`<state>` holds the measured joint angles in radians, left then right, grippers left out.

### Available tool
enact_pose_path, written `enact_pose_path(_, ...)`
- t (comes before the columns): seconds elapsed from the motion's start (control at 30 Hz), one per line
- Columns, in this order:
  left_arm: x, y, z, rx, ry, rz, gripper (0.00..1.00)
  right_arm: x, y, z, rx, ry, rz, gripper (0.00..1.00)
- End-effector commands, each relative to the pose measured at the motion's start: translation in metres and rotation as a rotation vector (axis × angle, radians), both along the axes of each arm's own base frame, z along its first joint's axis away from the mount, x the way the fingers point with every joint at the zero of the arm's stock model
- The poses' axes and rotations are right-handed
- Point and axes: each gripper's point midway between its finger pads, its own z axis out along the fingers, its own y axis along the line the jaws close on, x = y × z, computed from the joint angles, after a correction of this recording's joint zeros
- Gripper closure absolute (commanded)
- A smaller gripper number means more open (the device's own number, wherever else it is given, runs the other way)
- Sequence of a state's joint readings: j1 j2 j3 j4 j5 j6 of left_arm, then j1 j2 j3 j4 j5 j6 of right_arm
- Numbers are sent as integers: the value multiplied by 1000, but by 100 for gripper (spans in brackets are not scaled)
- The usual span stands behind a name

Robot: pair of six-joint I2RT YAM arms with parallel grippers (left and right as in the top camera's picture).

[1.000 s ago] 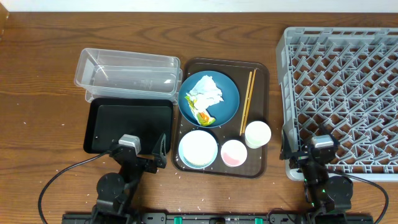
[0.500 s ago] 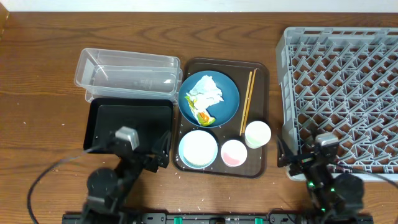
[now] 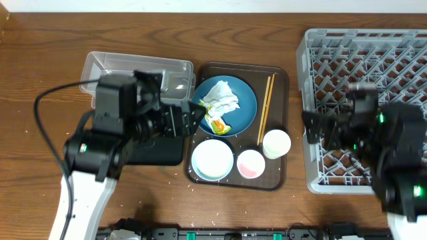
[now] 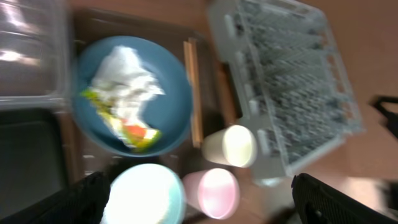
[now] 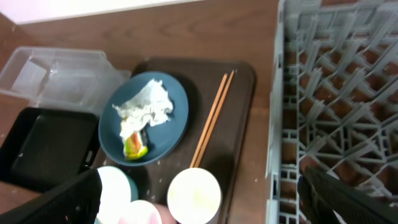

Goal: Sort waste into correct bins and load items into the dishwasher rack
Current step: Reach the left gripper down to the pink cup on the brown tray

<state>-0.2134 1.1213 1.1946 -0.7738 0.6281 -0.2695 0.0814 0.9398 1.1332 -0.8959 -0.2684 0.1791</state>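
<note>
Fingers (image 4: pixel 84 202) of the left gripper (image 3: pixel 191 115) stand spread wide with nothing between them, over the 9 o'clock rim of the blue plate (image 3: pixel 245 107). The right gripper (image 3: pixel 317 127) is likewise splayed and empty above the near-left part of the dishwasher rack (image 3: pixel 373 53).

Nearest on the brown serving tray (image 3: pixel 281 75) sit the white bowl (image 3: pixel 212 159) at 7 o'clock, the pink cup (image 3: pixel 251 164) at 6 and the white cup (image 3: pixel 276 143) at 4. Beyond them the plate carries the crumpled tissue (image 3: pixel 220 99) from its centre toward 12, touching the snack wrapper (image 3: pixel 219 125) at 7.

The step looks like a first waste pick. Straddle the tissue's raised folds, pinch paper only, and lift straight up before swinging to 9 o'clock, where the black tray (image 3: pixel 167 150) and, farther, the clear tub (image 3: pixel 133 73) wait.

Room is tight. The bowl crowds the plate at 6 and the chopsticks (image 3: pixel 267 100) lie just beside it at 3, while the bins' corners nearly meet the tray's edge.
</note>
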Motion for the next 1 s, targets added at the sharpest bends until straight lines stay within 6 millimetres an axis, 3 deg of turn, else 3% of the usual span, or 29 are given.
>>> enact_pose_path(0.0,-16,-27,13,-154,81,-143,4,8,4,5,20,60,14,1)
enact_pose_path(0.1,-21,-34,-2,-138,146,-181,4,12,3,-6,4,112,19,1)
enact_pose_path(0.17,-31,-39,-22,-62,204,-199,4,15,-3,-15,4,155,-21,1)
enact_pose_path(0.37,-58,-47,-99,399,261,-228,6,21,-32,-42,47,302,-225,1)
enact_pose_path(0.53,-58,-70,-140,667,176,-282,8,20,-33,-50,69,348,-234,1)
enact_pose_path(0.7,-56,-101,-178,712,180,-347,16,17,-32,-52,70,364,-231,1)
enact_pose_path(0.97,-46,-115,-210,728,202,-349,54,13,-32,-54,56,377,-218,1)
